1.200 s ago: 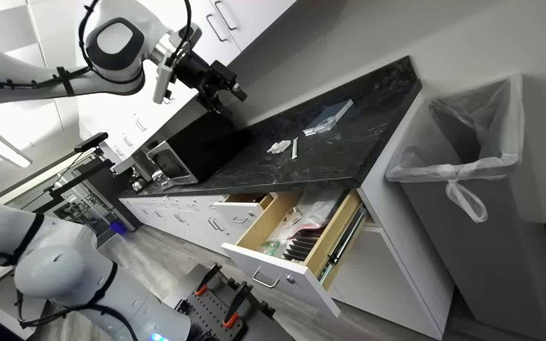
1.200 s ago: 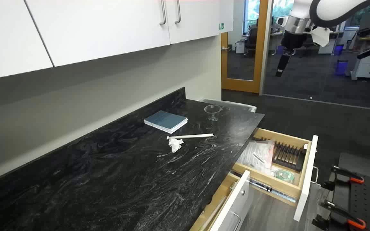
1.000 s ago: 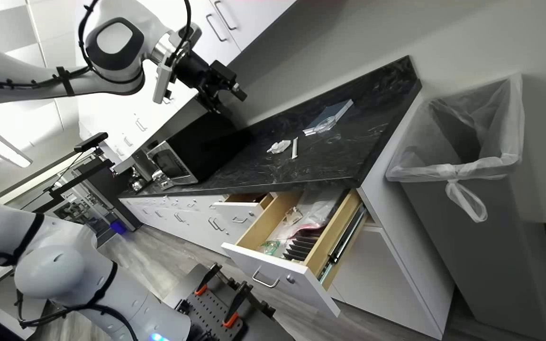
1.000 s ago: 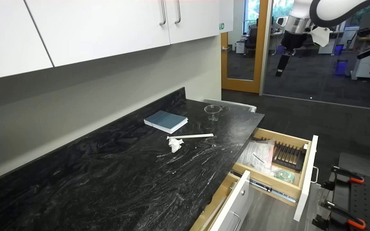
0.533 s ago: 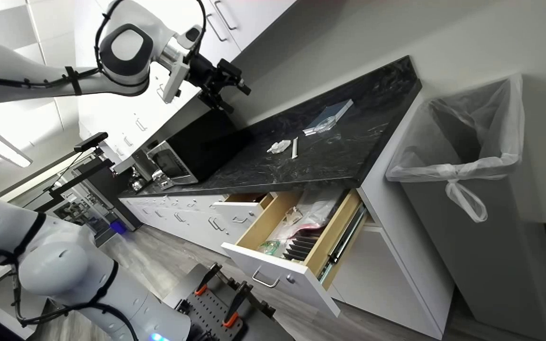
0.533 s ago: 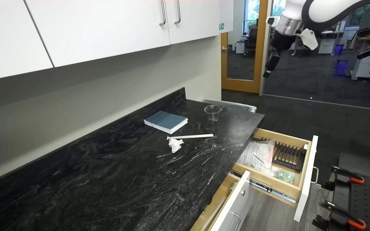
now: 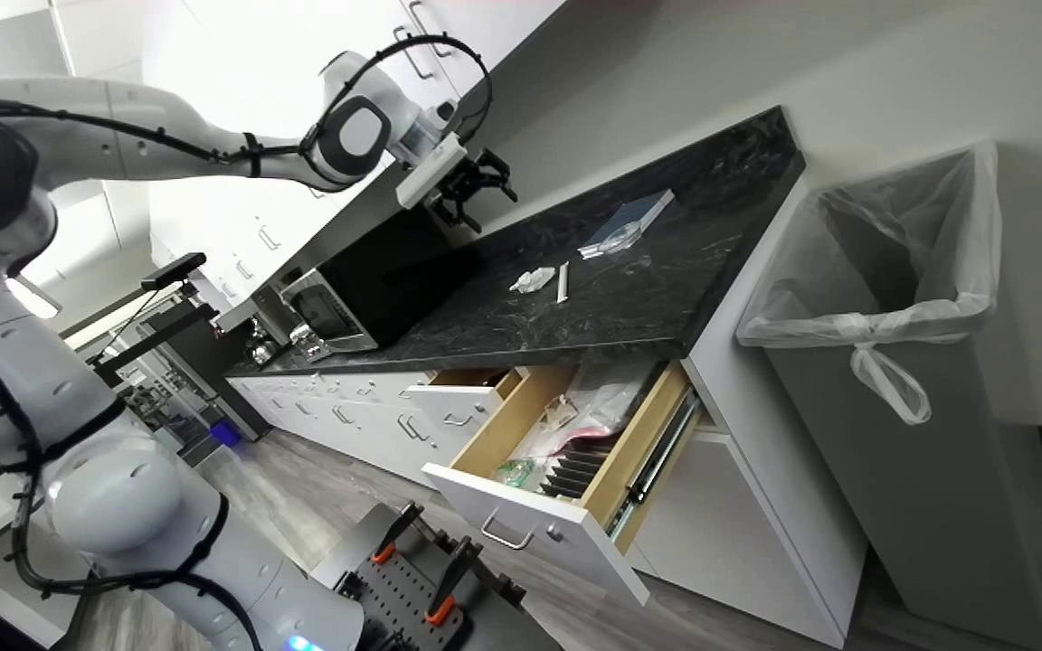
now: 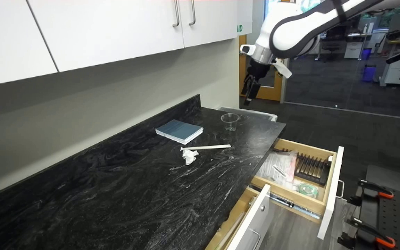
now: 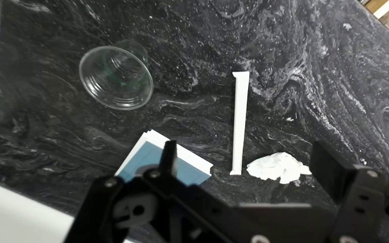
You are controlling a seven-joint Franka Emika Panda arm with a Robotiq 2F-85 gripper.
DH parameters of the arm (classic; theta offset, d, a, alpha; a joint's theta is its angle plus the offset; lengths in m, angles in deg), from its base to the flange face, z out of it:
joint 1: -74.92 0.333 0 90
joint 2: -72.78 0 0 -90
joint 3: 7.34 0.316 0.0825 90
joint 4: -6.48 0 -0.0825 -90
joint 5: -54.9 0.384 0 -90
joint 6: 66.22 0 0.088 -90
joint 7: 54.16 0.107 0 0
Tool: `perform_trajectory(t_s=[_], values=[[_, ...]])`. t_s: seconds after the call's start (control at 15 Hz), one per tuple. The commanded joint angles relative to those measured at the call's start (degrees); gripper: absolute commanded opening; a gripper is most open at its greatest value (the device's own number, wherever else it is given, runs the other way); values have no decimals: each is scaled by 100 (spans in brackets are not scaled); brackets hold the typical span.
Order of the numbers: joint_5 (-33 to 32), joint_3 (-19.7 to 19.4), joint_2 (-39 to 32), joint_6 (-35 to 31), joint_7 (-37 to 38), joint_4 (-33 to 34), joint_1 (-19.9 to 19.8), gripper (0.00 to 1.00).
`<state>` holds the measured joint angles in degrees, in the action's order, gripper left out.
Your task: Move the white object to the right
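Observation:
A crumpled white paper (image 7: 533, 280) lies on the black countertop (image 8: 116, 198). It also shows in an exterior view (image 8: 189, 157) and in the wrist view (image 9: 277, 167). A thin white strip (image 8: 207, 147) lies close beside it, and it also shows in the wrist view (image 9: 240, 123). Which of the two is the task's white object, I cannot tell. My gripper (image 7: 495, 212) is in the air above the counter, well apart from both. In the wrist view the gripper (image 9: 243, 145) is open, its fingers wide apart with nothing between them but the view of the counter below.
A blue book (image 8: 179, 131) and a clear plastic cup (image 8: 230, 121) stand near the strip. White cabinets (image 8: 116, 27) hang above the counter. An open drawer (image 7: 535, 524) juts out in front. A bin with a clear liner (image 7: 919, 434) stands past the counter's end.
The arm has swung out over the counter; the gripper has moved right and slightly down in one exterior view, left and down in another. The paper, strip, book and cup have not moved.

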<state>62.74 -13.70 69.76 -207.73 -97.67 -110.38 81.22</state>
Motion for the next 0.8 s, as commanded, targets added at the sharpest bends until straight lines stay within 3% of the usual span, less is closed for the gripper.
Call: perform_trajectory(t_s=[0.0, 0.07, 0.13, 0.47, 0.73], values=[[324, 442, -1099, 260, -430, 1027, -393, 100], [187, 537, -1076, 340, -329, 1044, -470, 100], [60, 601, -882, 30, -135, 650, -498, 100], [55, 699, -1117, 101, -138, 946, -597, 100], [-380, 772, -1692, 30, 651, 1410, -482, 100]])
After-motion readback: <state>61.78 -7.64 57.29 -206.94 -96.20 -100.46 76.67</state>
